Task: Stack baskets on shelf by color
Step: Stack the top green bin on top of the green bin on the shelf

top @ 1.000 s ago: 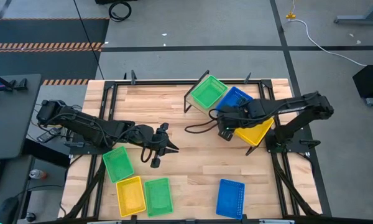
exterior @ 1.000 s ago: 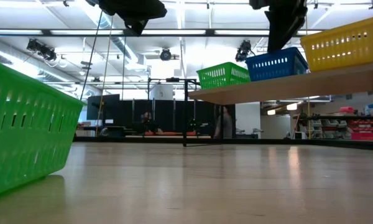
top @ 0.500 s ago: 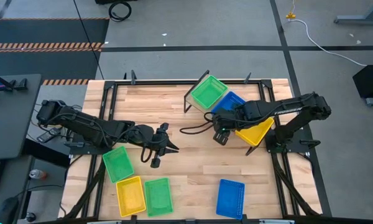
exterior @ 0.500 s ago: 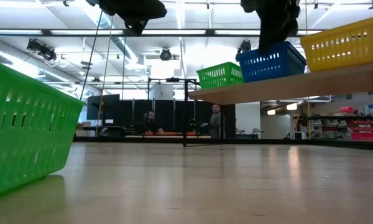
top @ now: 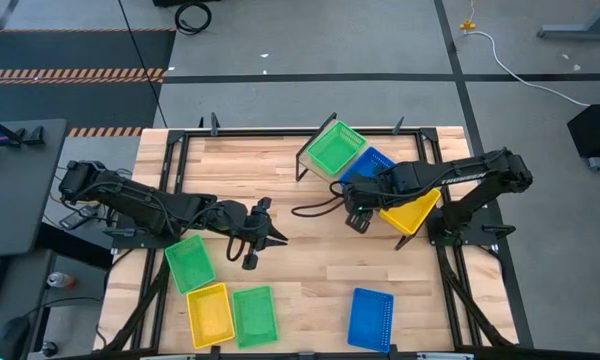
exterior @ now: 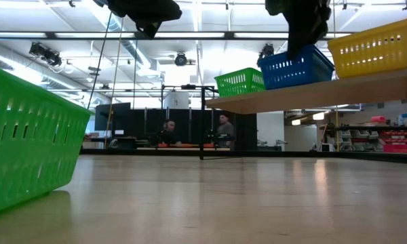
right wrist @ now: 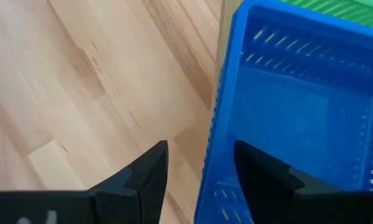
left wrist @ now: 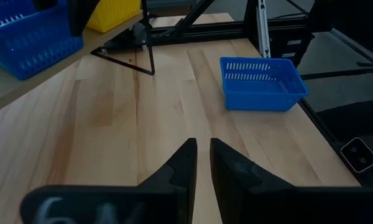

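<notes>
From above: tilted light-wood shelf (top: pixel 405 232) carrying green perforated plastic basket (top: pixel 337 150), blue mesh plastic basket (top: pixel 377 162), yellow plastic basket (top: pixel 411 212) in a row. Right gripper (top: pixel 357 215) hanging at the blue one's near rim, arm covering part of it. Left gripper (top: pixel 263 236) well left of the shelf, over bare wood.

Low down: all three shelf baskets seemingly empty.

Left wrist: fingers nearly together, holding nothing; loose blue basket (left wrist: pixel 262 82) beyond, empty.

Right wrist: fingers spread, straddling the blue basket's wall, not clamped.
</notes>
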`<control>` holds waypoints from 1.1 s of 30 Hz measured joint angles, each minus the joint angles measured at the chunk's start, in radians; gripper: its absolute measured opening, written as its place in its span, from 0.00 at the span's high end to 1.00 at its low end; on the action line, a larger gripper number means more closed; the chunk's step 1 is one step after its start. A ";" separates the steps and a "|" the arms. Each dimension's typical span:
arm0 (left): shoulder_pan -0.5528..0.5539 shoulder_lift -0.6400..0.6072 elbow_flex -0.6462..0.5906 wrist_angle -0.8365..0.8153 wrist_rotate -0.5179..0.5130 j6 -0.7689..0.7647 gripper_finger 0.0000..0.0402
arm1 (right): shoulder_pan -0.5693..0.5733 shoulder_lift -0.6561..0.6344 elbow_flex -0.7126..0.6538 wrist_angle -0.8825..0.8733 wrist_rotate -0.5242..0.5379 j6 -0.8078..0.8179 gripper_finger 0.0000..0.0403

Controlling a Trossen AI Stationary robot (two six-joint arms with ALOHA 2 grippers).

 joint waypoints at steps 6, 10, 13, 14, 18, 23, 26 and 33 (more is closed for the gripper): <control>0.000 0.000 0.000 0.000 0.000 0.000 0.87 | 0.000 0.000 0.000 -0.008 0.020 -0.009 0.53; 0.000 0.000 0.000 0.000 0.000 0.000 0.87 | 0.000 0.000 0.000 -0.016 0.044 -0.016 0.53; 0.000 0.000 0.000 0.000 0.000 0.000 0.87 | 0.000 0.000 0.000 -0.034 0.062 -0.033 0.53; 0.000 0.000 0.000 0.000 0.000 0.000 0.87 | 0.000 0.000 0.000 -0.037 0.065 -0.033 0.53; 0.000 0.000 0.000 0.000 0.000 0.000 0.87 | 0.002 0.000 0.000 -0.034 0.065 -0.032 0.53; 0.000 0.000 0.000 0.000 0.000 0.000 0.87 | 0.005 -0.001 0.006 -0.022 0.069 -0.038 0.53; 0.000 0.000 0.000 0.000 0.000 0.000 0.87 | 0.017 -0.002 0.040 -0.002 0.057 -0.051 0.53; 0.000 0.000 0.000 -0.001 0.000 0.000 0.87 | 0.083 -0.003 0.168 0.040 0.029 -0.052 0.53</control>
